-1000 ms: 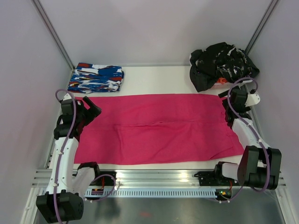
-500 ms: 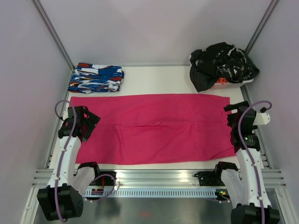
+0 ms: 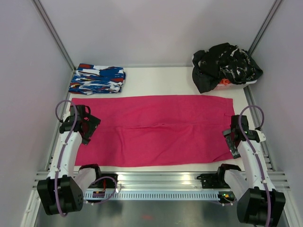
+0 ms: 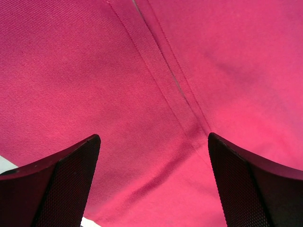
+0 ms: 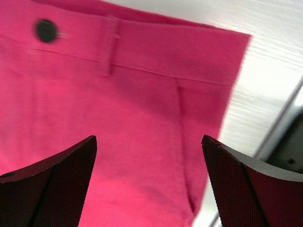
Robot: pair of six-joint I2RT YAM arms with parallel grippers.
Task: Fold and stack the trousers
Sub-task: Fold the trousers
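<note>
Across the middle of the frame the trousers lie spread flat on the table, long side running left to right, with no fold made yet by the look of it. Waistband with its button is at the right end and the legs run off to the left. A seam shows in the left wrist view. They're spread full length like this, I'd judge, so each arm can take one end.

Left gripper hangs low over the left end, fingers wide apart, only cloth between them, nothing pinched. Right gripper does the same at the right end, over the waistband corner, jaws apart and empty. Likely both are lining up to grab an edge or corner for a first fold, but that's a guess. Task looks barely started, with folding and stacking both to do.

Upper left, a patterned garment lies folded straight on the table, apart from the trousers; probably the stack spot. Upper right, black clothes sit in a loose heap. A white rim and an orange bit peek from under it, maybe a tray or bin, can't tell. No other container seen.
</note>
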